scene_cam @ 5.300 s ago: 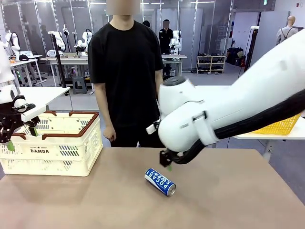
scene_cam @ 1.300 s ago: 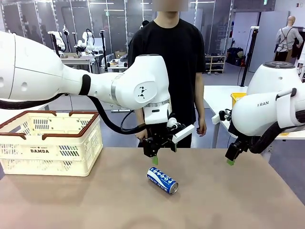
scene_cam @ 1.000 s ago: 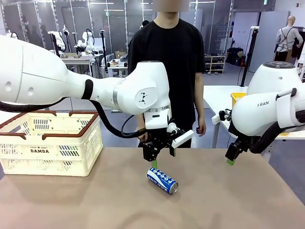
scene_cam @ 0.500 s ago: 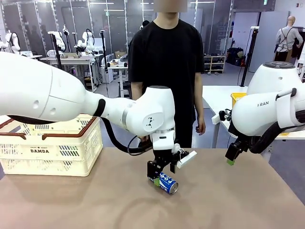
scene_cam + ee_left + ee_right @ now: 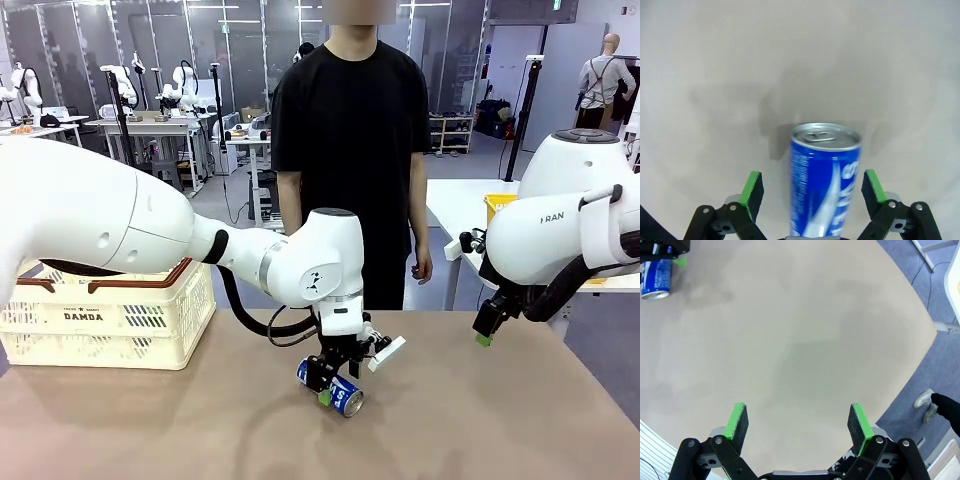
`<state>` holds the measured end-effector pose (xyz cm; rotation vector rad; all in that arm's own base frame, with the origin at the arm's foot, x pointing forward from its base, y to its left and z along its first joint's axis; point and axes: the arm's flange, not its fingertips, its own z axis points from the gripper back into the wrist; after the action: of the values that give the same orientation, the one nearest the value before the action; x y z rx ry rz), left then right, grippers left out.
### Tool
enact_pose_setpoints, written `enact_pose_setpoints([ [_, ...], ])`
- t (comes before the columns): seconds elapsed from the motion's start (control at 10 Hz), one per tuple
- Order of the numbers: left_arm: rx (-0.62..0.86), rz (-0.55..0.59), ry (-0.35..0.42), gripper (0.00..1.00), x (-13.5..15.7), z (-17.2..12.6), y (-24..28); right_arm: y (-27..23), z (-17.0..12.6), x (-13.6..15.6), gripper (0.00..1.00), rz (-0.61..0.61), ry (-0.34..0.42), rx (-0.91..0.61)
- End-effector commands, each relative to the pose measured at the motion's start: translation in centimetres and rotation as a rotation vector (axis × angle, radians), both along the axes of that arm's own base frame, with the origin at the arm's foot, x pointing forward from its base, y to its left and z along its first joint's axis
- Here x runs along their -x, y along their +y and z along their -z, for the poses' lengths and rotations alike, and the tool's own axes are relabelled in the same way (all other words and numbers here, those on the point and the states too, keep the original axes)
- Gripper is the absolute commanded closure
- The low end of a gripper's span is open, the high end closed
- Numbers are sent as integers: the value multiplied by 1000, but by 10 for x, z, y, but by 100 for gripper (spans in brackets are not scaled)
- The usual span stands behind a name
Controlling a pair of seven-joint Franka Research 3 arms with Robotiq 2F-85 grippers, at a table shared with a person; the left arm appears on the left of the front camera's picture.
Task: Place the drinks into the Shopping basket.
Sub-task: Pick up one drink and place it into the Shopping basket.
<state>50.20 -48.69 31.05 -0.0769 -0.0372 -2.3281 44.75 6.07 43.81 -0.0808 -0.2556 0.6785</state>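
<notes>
The left tool (image 5: 333,385), jaws spread wide, straddles a blue drink can (image 5: 824,180) lying on the table (image 5: 480,430), pads not yet touching; closing on it looks the next move. The Shopping basket (image 5: 110,310) waits well off behind its arm. The right tool (image 5: 486,330), open and empty, hangs nearby; a person (image 5: 350,130) stands beyond.
</notes>
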Motion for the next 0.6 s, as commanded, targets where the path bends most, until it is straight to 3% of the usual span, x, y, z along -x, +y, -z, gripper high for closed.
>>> enact_pose_setpoints([
  [0.0,10,-35,-38,0,-9,5,-3,-2,-1,0,0,-3,2,10],
  [0.5,15,-62,-50,0,-8,9,9,-2,-1,0,0,-3,2,10],
])
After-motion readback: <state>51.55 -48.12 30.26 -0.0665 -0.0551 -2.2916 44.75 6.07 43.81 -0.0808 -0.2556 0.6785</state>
